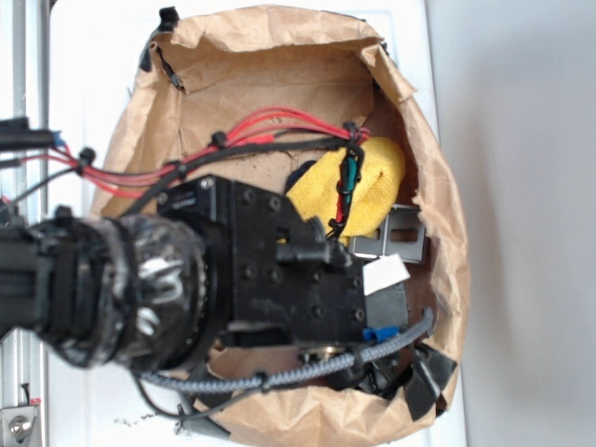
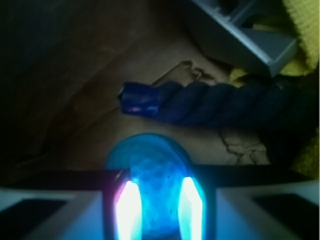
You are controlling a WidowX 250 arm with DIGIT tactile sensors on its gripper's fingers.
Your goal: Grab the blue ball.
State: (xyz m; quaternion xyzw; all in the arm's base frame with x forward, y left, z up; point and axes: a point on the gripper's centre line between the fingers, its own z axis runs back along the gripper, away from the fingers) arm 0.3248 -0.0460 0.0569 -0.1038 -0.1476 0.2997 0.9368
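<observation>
In the wrist view the gripper (image 2: 156, 202) is closing around the blue ball (image 2: 150, 170): the ball is sitting directly between the two fingers (image 2: 129, 207), and their inner faces are glowing bright against its finely dimpled sides, pressing it on both flanks. The upper half of the ball is bulging out beyond the fingertips, resting on the brown paper floor (image 2: 100, 80).

Just past the ball, ahead of the fingertips, a dark navy twisted rope (image 2: 210, 102) is lying across the frame, its taped blue end (image 2: 140, 99) pointing off to the left of the fingers; rope and ball are near each other but apart. Farther out and to the right of the fingers, a grey plastic piece (image 2: 250, 37) is angling across the corner, with a yellow cloth (image 2: 305, 25) showing behind it.

The exterior view is giving none of that contact. There the black arm (image 1: 270, 270) with its red cables (image 1: 270, 121) is reaching into a crumpled brown paper bag (image 1: 438, 186), and its body is hiding the fingers, the ball and most of the rope. What it is showing instead is the whole bag lying on a white surface (image 1: 521, 223), the yellow cloth (image 1: 363, 186) bunched beyond the arm, and the grey piece (image 1: 396, 233) just beside the cloth.
</observation>
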